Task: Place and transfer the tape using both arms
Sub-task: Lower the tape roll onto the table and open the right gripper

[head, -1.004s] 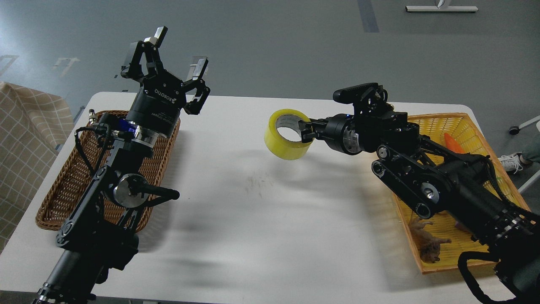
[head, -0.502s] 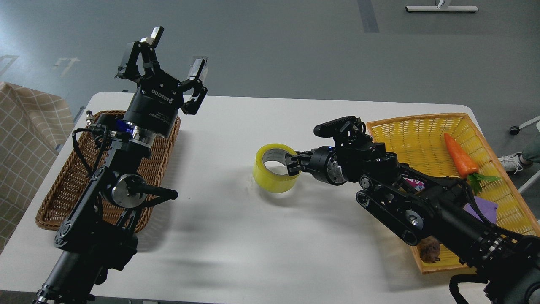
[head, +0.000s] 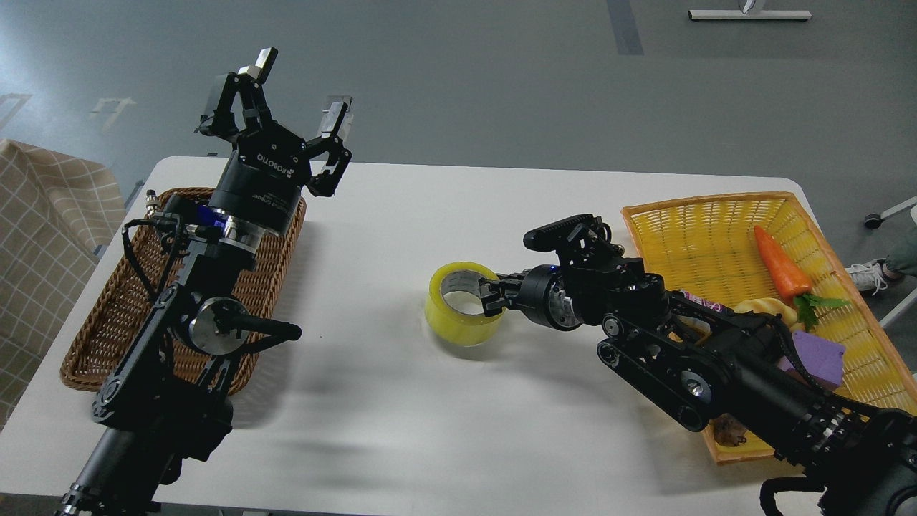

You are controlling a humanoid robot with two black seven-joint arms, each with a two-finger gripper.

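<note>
The yellow tape roll (head: 458, 315) sits at the middle of the white table (head: 444, 208), its open core facing up. My right gripper (head: 493, 296) is shut on the roll's right wall, one finger inside the core and one outside. The roll looks to rest on the table or just above it. My left gripper (head: 297, 89) is open and empty, raised high above the far end of the brown wicker basket (head: 100, 315) at the left.
A yellow basket (head: 716, 215) at the right holds an orange carrot (head: 779, 264), a purple cube (head: 820, 356) and other small items. My right arm lies across its near side. A checked cloth (head: 43, 229) is at the left edge.
My right gripper has carried the tape down and to the left, from held in the air to table height. More of the yellow basket is uncovered. The left arm has barely moved.
</note>
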